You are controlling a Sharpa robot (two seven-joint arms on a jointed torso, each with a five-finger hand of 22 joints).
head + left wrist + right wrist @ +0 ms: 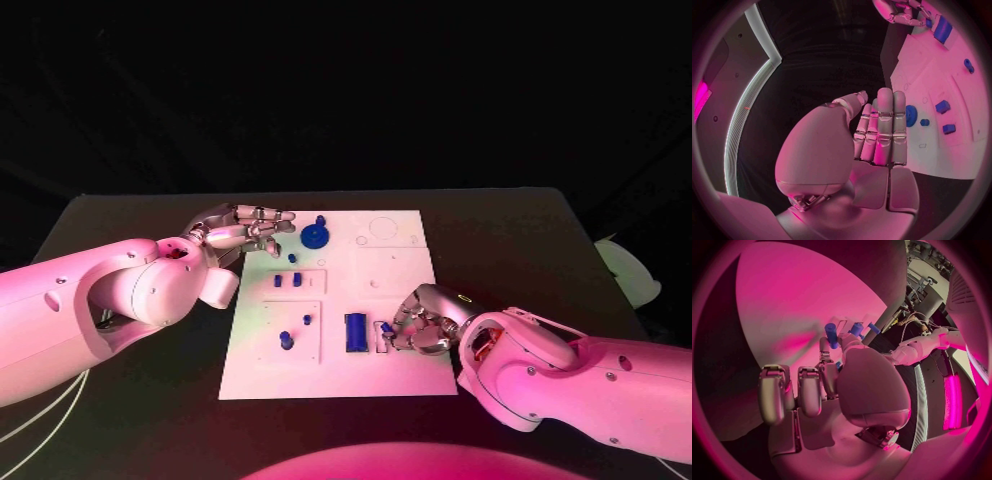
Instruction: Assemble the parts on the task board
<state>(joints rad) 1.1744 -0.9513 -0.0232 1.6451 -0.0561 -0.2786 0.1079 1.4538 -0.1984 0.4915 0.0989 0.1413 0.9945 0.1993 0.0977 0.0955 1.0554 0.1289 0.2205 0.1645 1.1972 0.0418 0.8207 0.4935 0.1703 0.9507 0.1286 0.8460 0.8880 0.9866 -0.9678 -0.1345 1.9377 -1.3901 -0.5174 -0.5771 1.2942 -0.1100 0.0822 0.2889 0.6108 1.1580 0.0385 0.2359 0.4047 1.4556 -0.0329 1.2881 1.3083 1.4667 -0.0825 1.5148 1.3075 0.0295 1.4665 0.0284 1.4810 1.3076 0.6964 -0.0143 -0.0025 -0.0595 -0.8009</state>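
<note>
Task board [404,262]: white plate mid-table, blue parts [355,331] on it. Left hand [240,230] at its far-left corner, fingers straight, grasping nothing. Right hand [418,322] curled at near-right edge; grasp unclear, fingertips hidden.

Head cam high, looking down at task board [329,300]; wrist cams close behind each hand, board [942,135] shared.
</note>
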